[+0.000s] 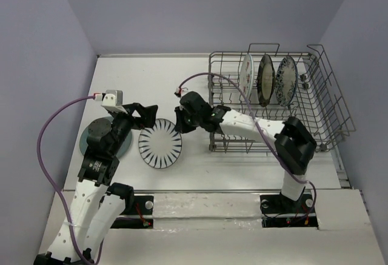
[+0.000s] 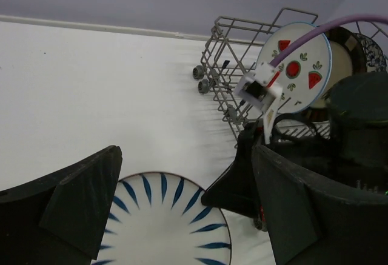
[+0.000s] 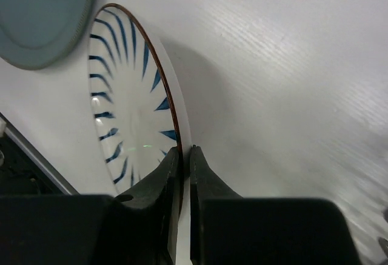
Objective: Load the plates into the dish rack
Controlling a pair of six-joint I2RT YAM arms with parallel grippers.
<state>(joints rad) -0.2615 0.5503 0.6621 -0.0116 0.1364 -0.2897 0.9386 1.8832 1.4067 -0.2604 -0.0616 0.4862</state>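
Over the table [image 1: 242, 168], looking down from behind the arms, the dish rack [image 1: 332, 95] stood at the far right. Three plates were on edge among its tines: the red-triangle plate [image 1: 245, 74], the brown-rimmed plate [image 1: 265, 80] and the ornate plate [image 1: 286, 80], side by side. Two more lay outside it. The blue-striped plate [image 1: 160, 144] sat between the arms, and the teal plate [image 1: 85, 140] was to its left, half hidden under the left arm. The right gripper [image 1: 180, 120] reached leftward from beside the rack to the striped plate's far-right rim. The left gripper [image 1: 144, 115] hung well above that plate's far-left edge, apart from it.

At the left wrist, the left gripper [image 2: 185, 156] showed its fingers [image 2: 79, 210] spread wide with nothing between them. The blue-striped plate [image 2: 163, 222] lay below the gap. Beyond it stood the dish rack [image 2: 224, 46], with the red-triangle plate [image 2: 297, 65] upright inside.

At the right wrist, the right gripper [image 3: 185, 156] was pinched tight on the brown rim of the blue-striped plate [image 3: 127, 113], one finger on each face. I could not tell whether that edge had left the table [image 3: 273, 65]. The teal plate [image 3: 42, 16] lay just past it, at the upper left.
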